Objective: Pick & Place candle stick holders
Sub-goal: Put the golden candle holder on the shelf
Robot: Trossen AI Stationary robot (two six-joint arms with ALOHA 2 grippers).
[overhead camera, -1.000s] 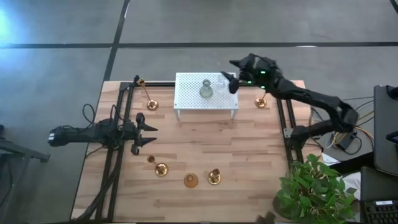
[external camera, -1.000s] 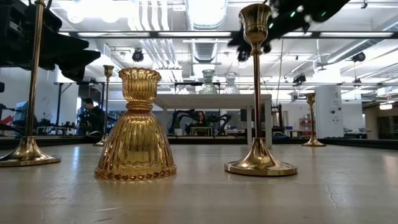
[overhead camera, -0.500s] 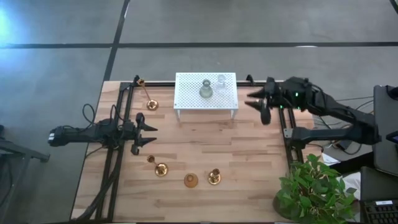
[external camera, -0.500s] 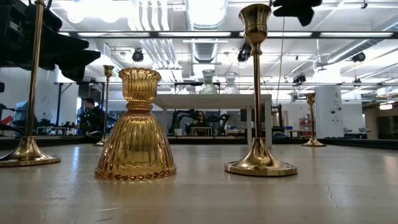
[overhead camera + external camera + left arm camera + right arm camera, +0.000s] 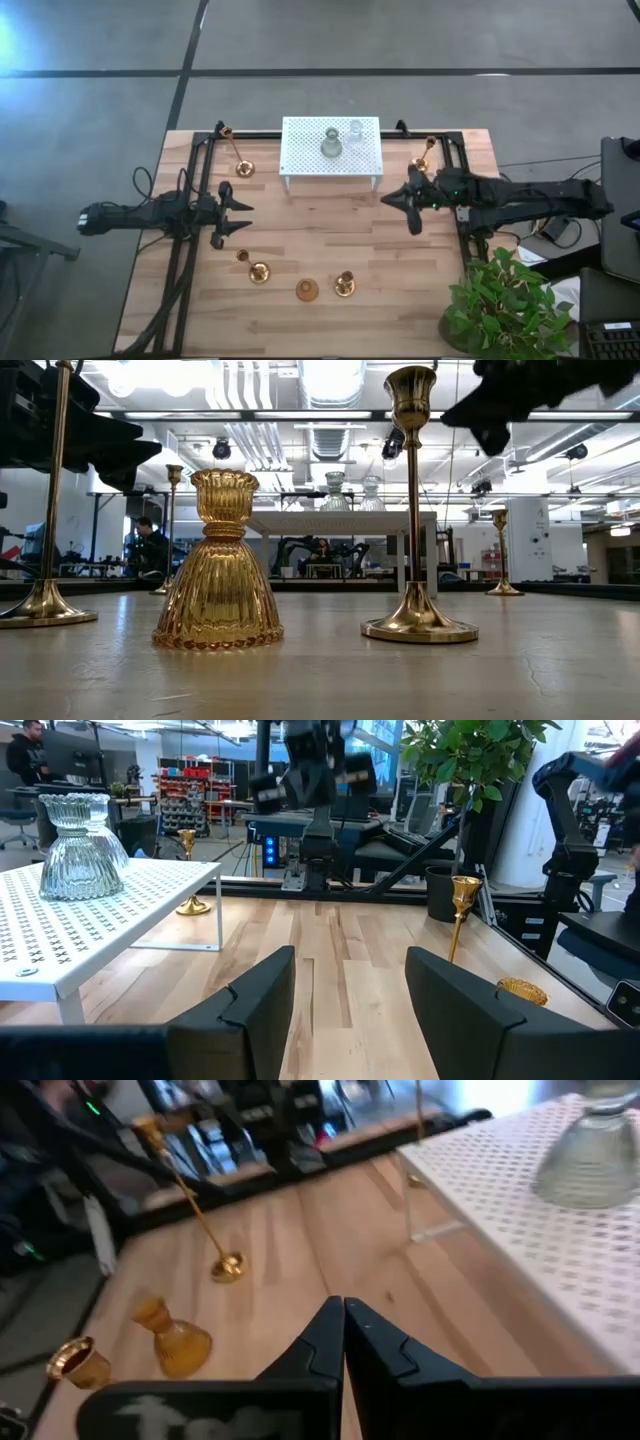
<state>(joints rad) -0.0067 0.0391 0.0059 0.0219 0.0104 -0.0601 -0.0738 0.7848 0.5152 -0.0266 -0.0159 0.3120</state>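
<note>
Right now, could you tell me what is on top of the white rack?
Two glass holders stand on the white rack: a grey-green glass holder and a clear glass holder. Beneath it is bare table.

Two glass holders [image 5: 332,143] on one white rack [image 5: 305,160], five brass or amber holders [image 5: 259,271] on the table

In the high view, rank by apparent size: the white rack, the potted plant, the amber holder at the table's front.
1. Potted plant, the largest, though cut off by the picture's edge.
2. White perforated rack.
3. Amber holder, by far the smallest.
</note>
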